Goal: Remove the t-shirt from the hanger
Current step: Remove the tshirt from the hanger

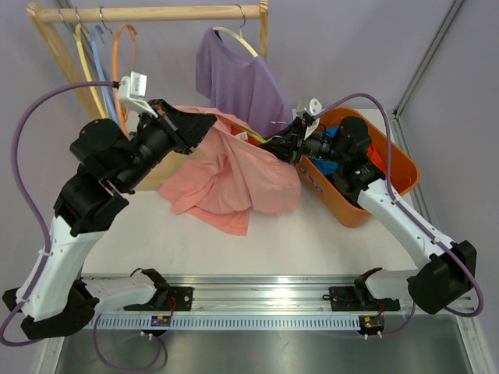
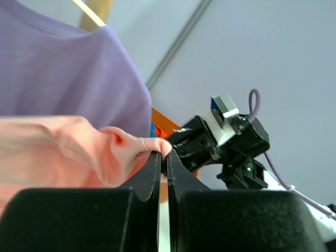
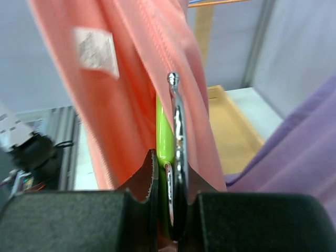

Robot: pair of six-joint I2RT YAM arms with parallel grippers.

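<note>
Pink t-shirt point(image 1: 234, 179) is stretched in the air between the two claws over the middle of the table point(image 1: 312, 249). Its lower folds hang above the surface there, nearer the far edge than the near one. A wooden clothes rack point(image 1: 148, 13) stands along the far edge, reaching to the far left corner. From its right end a purple t-shirt point(image 1: 238, 82) hangs on a pale hanger point(image 1: 234, 35), just behind the pink one. Yellow point(image 1: 86, 70), blue point(image 1: 100, 62) and orange point(image 1: 121, 54) hangers hang bare at the left end of the rack. An orange bin point(image 1: 398, 167) with clothes in it sits at the right edge, toward the far right corner.

The left gripper point(image 2: 164, 157) reaches in from the left, its jaws pressed together on a bunched fold of the pink fabric; the cloth bulges just past the fingertips point(image 2: 155, 163). The right gripper point(image 3: 168, 163) comes in from the bin side, clamped on the lime-green hanger point(image 3: 164, 131) that is still inside the pink shirt. The fabric drapes down on both sides of the hanger. The hanger's metal hook point(image 3: 176, 121) runs along the green plastic between the jaws and ends in a small rounded tip. A white label point(image 3: 94, 50) shows on the pink cloth in the right wrist view.
</note>
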